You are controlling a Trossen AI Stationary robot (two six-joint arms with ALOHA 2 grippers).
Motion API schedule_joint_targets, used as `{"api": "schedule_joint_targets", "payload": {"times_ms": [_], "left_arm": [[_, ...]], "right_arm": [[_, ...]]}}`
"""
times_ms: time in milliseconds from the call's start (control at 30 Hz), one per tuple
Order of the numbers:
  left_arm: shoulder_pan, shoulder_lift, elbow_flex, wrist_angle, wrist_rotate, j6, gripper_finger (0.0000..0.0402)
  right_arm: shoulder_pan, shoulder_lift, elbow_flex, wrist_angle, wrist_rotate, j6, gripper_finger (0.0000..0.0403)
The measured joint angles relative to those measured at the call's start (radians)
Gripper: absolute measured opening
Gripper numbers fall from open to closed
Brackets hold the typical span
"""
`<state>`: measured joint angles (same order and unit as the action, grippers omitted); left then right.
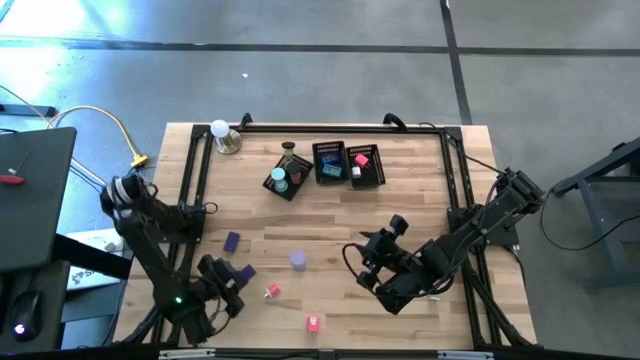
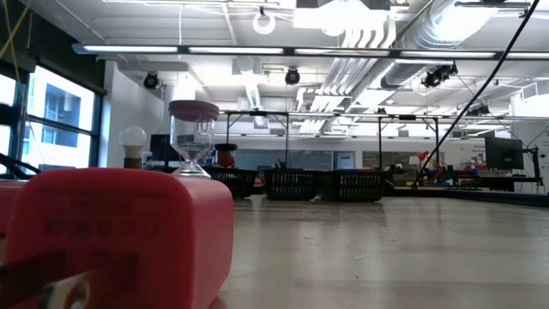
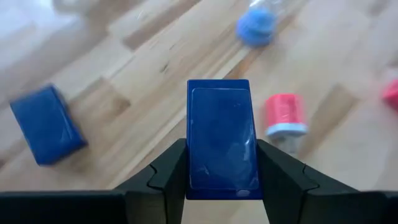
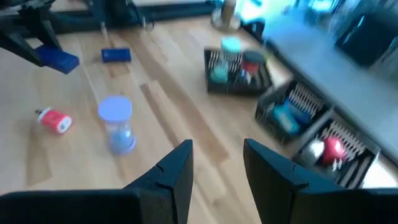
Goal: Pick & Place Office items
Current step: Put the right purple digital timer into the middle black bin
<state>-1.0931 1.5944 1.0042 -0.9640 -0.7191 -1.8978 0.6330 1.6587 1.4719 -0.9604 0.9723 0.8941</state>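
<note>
Table (image 1: 330,225), wood, framed in black rail; we list it first as the ground for everything below.

Baskets (image 1: 330,163), three, black mesh, in a row at the far edge, already holding some pieces; we judge them the drop points.

Left gripper (image 1: 232,277), near the front left corner, fingers (image 3: 166,174) clamped on both sides of a blue block (image 3: 222,138), held clear of the wood; we judge this a lift toward a basket.

Right gripper (image 1: 368,258), mid-table on the right, jaws apart around nothing; it hovers, facing the baskets.

Hourglass (image 1: 298,260), purple, upright at mid-table.

Second block (image 1: 232,241), blue, flat on the wood near the left gripper.

Red cylinder (image 1: 271,291), on its side by the front.

Pink piece (image 1: 313,322), at the front edge.
</note>
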Motion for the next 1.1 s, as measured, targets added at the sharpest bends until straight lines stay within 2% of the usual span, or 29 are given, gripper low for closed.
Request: {"api": "schedule_joint_targets", "payload": {"times_ms": [133,233,400,633,900,1100], "left_arm": [[0.0,-0.087,0.0,-0.019,-0.064,0.068,0.0148],[0.0,-0.132,0.001,-0.021,-0.124,0.116,0.0148],[0.0,-0.155,0.002,-0.023,-0.165,0.156,0.0148],[0.0,-0.156,0.002,-0.023,-0.171,0.178,0.0148],[0.0,-0.156,0.002,-0.023,-0.175,0.181,0.0152],[0.0,-0.156,0.002,-0.023,-0.176,0.181,0.0153]], "right_arm": [[0.002,0.038,0.0,0.139,0.118,-0.126,0.013],[-0.006,0.069,0.001,0.241,0.148,-0.232,0.013],[-0.029,0.098,0.0,0.328,0.125,-0.316,0.013],[-0.053,0.098,0.0,0.33,0.116,-0.311,0.0132],[-0.08,0.099,0.0,0.339,0.042,-0.315,0.0164],[-0.099,0.099,0.0,0.339,0.017,-0.316,0.0171]]}}
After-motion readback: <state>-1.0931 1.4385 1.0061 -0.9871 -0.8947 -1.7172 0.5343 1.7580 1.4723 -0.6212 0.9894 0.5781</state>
